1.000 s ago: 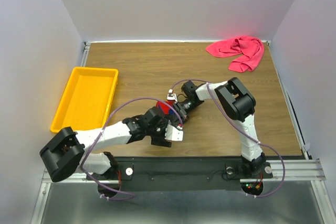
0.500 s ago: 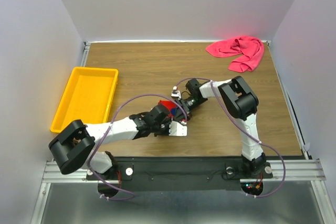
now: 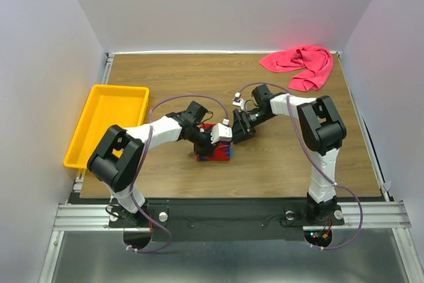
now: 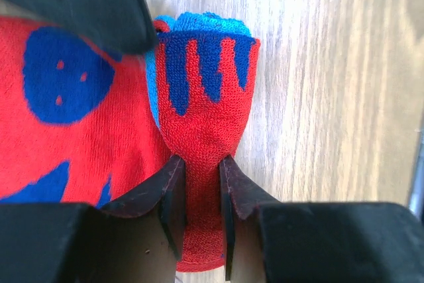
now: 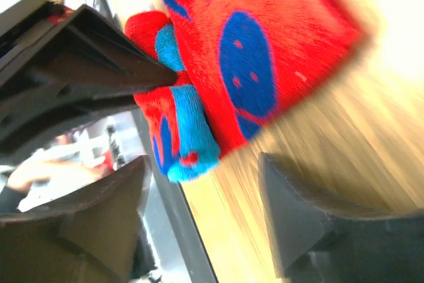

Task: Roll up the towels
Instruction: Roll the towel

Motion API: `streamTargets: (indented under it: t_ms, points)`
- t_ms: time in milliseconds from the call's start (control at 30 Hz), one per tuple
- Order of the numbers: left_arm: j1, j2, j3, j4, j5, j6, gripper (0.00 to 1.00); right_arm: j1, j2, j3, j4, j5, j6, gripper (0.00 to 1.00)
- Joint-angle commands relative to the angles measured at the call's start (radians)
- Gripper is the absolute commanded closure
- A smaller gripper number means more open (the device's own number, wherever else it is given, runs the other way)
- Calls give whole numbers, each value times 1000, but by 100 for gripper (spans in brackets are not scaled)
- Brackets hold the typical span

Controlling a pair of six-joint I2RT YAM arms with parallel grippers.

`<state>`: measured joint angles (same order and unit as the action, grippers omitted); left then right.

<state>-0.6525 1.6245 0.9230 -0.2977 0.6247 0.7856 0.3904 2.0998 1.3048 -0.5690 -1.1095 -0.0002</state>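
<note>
The patterned towel (image 3: 214, 152), red with navy and teal patches, lies folded and bunched at the table's middle. My left gripper (image 3: 216, 135) comes at it from the left. In the left wrist view the left gripper (image 4: 201, 169) is shut on a narrow red fold of the patterned towel (image 4: 205, 97). My right gripper (image 3: 237, 127) sits just right of the bundle. Its wrist view shows the right gripper (image 5: 204, 164) open, with the patterned towel (image 5: 265, 44) just beyond the fingertips and nothing between them. The plain pink-red towel (image 3: 301, 64) lies crumpled at the far right corner.
A yellow plastic tray (image 3: 109, 124) stands along the table's left side. Walls close in the table at the back and both sides. The two arms' cables loop above the middle of the table.
My left arm shifted a little at the patterned towel and closed on its fold. The right gripper opened, let go of the towel and backed off to the right.
</note>
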Motion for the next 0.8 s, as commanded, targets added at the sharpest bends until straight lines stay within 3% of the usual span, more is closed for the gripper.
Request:
streamTargets:
  t_ms: [0,67,133,367,600,767]
  points:
    - [53,89,31,-207,110,64,100,-83,-130,-21,47,96,-32,17]
    - [62,151,75,-251,128,85,100,-111,-178,-39,46,106,-69,6]
    - [80,199,111,-294,150,101,100,-117,-257,-56,43,129,-105,2]
    - [140,409,279,-486,239,130,96,-87,-472,-144,44,255,-341,0]
    - [201,592,434,-624,294,184,96,164,-599,-223,113,548,-497,0]
    - [218,633,479,-656,282,191,93,313,-568,-242,171,723,-589,1]
